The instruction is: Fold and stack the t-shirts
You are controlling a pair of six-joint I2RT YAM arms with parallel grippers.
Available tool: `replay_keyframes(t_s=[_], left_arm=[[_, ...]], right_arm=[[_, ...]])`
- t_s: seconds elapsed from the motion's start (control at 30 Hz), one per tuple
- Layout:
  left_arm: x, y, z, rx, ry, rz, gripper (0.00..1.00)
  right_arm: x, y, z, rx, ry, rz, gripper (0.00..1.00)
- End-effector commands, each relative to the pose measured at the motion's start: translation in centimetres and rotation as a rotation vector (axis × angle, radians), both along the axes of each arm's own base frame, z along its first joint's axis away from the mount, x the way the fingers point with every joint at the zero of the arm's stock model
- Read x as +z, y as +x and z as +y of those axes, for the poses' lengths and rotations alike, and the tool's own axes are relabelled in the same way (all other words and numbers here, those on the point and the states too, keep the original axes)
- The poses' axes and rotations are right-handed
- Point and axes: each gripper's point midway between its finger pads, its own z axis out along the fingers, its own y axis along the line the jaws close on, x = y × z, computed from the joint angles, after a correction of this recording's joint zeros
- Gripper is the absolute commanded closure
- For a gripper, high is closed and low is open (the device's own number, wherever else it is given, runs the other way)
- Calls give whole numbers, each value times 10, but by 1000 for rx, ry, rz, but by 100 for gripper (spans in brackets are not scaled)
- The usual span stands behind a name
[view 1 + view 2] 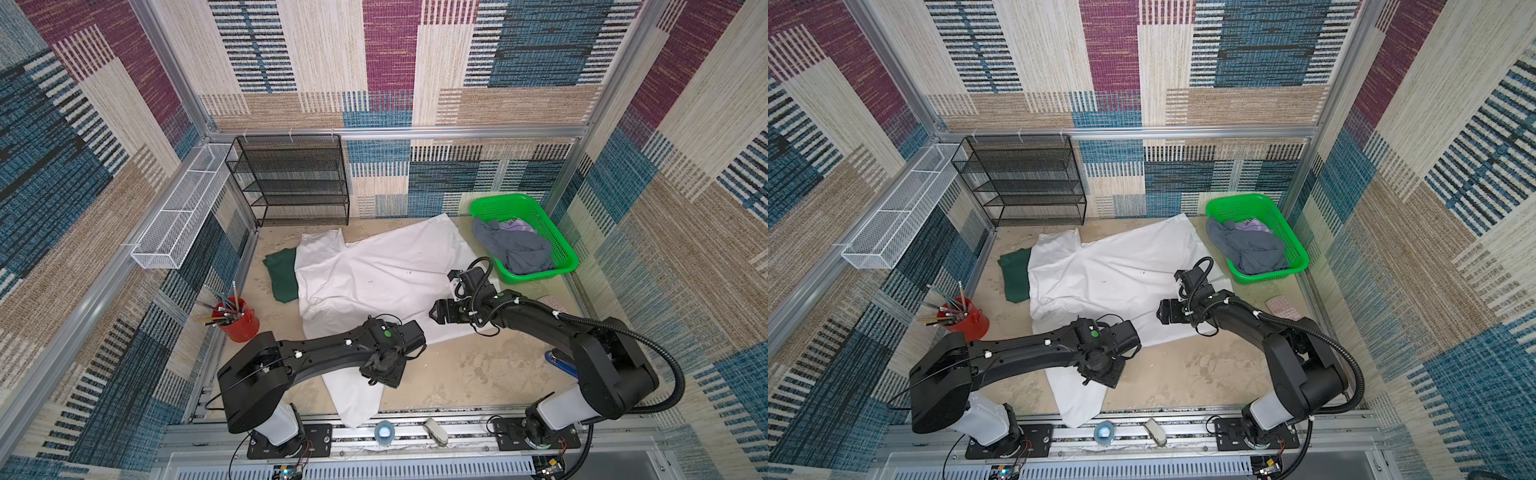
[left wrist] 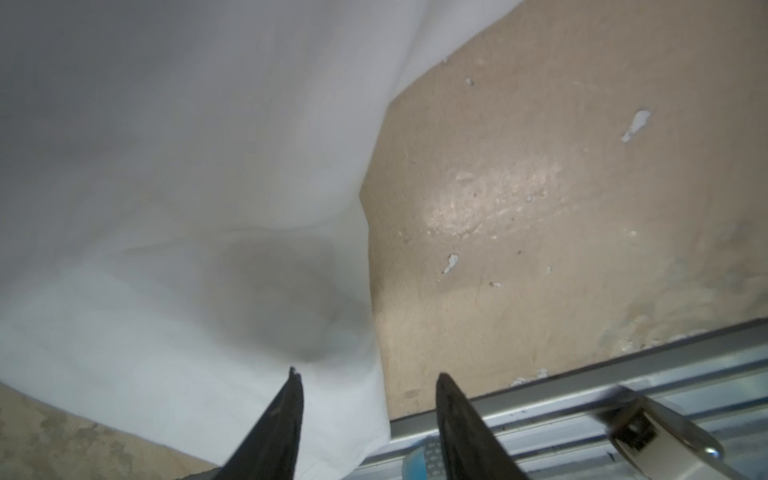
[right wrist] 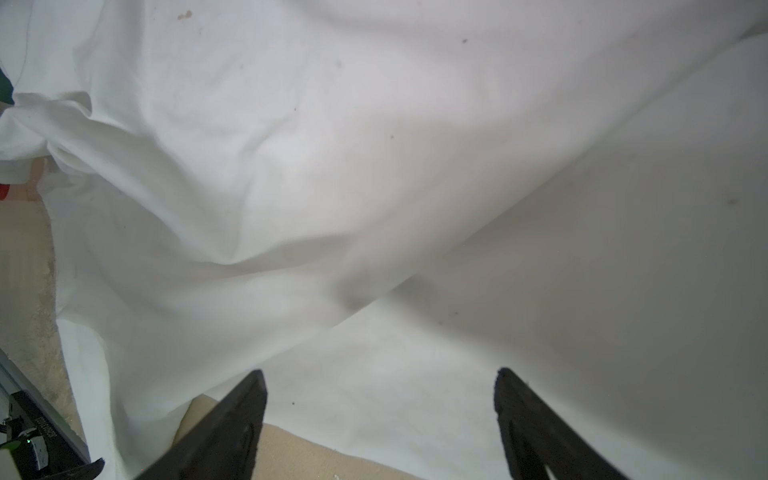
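White t-shirt (image 1: 374, 270) trails toward the nearer left gripper (image 2: 366, 373), jaws half-parted astride its edge, while the right gripper (image 3: 381, 370) hovers wide open.

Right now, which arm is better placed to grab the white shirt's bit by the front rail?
Left. The left tool straddles that flap's edge, jaws apart. The right tool hangs over the white shirt farther back.

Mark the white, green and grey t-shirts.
white t-shirt (image 1: 374, 270): in a top view, its middle.
dark green t-shirt (image 1: 282, 276): in a top view, uncovered part.
grey t-shirt (image 1: 519, 249): in a top view, crumpled middle.
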Motion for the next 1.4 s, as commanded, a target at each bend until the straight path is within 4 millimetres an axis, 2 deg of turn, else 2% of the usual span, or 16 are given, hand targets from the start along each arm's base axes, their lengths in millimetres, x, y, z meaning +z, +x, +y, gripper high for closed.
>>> replay_keyframes(t_s=[0.0,0.07,0.13,0.3,0.33,0.43,0.53,0.7,0.77,0.9,1.03,1.17,1.23,1.3,1.37], left_arm=[[-8,2,10,-50,107,-23,48],[-15,-1,11,-56,134,-16,53],[-16,1,21,-44,190,-30,74],[-5,4,31,-28,188,-77,98],[-2,4,31,-28,175,-86,100],[7,5,35,-12,114,-101,100],[15,1,34,3,-35,-69,100],[38,-6,17,79,-518,37,100],[46,-5,22,123,-607,43,100],[43,-8,23,129,-644,108,100],[61,-6,3,86,-748,149,100],[75,-4,4,58,-727,150,100],[69,-4,13,73,-682,147,100],[50,2,43,167,-518,116,100],[34,9,58,242,-418,96,100]], right_arm=[[4,3,1,-4,6,-14,13],[3,3,1,-1,3,-11,13],[2,3,1,0,0,-8,13],[1,5,2,3,-4,-8,13],[1,6,3,5,-3,-8,13],[-1,7,4,8,1,-3,13],[-1,8,5,10,2,-2,13],[-5,8,6,13,0,5,13],[-7,9,7,15,2,8,12],[-9,9,9,20,13,11,12],[-10,11,9,21,7,12,13],[-17,8,5,9,-7,17,12],[-23,7,4,3,-15,27,12],[-30,6,4,0,-14,37,12],[-36,7,5,3,-15,48,12]])
